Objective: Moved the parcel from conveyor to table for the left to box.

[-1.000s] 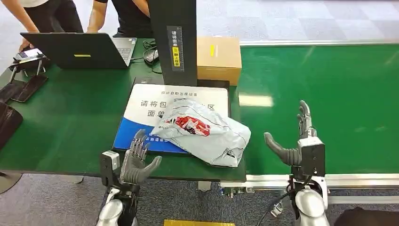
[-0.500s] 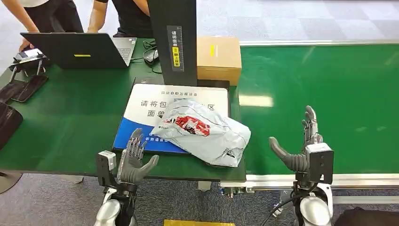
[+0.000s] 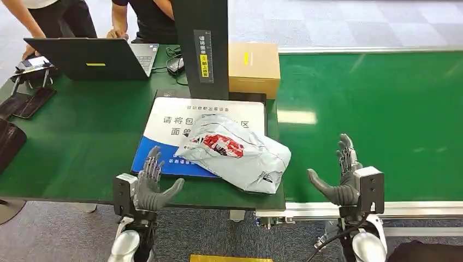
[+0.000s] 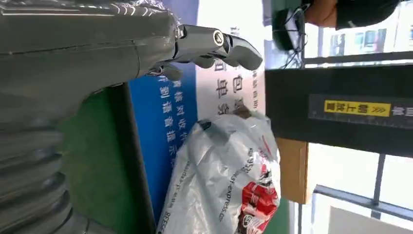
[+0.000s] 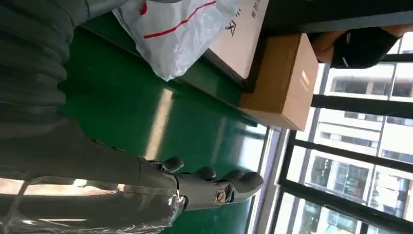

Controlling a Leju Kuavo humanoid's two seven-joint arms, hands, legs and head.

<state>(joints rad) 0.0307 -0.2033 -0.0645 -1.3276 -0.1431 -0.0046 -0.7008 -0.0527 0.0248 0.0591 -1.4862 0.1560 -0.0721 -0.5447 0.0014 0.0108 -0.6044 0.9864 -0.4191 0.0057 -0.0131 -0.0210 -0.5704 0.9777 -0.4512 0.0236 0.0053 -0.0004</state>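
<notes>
Parcel (image 3: pixel 236 153): grey plastic mailer with red print, lying on the blue-and-white mat (image 3: pixel 164 158) at the table's (image 3: pixel 82 136) near right corner. I see my left hand (image 3: pixel 150 183) released, fingers spread, just left of the parcel at the table edge. Right hand (image 3: pixel 343 177) released too, palm toward the parcel, over the conveyor (image 3: pixel 382 109). Box (image 3: pixel 254 68) beyond the parcel; laptop (image 3: pixel 90 57) far left.

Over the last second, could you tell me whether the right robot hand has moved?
Yes. The right robot hand has dropped a little over the conveyor, beside the parcel, and is open.
</notes>
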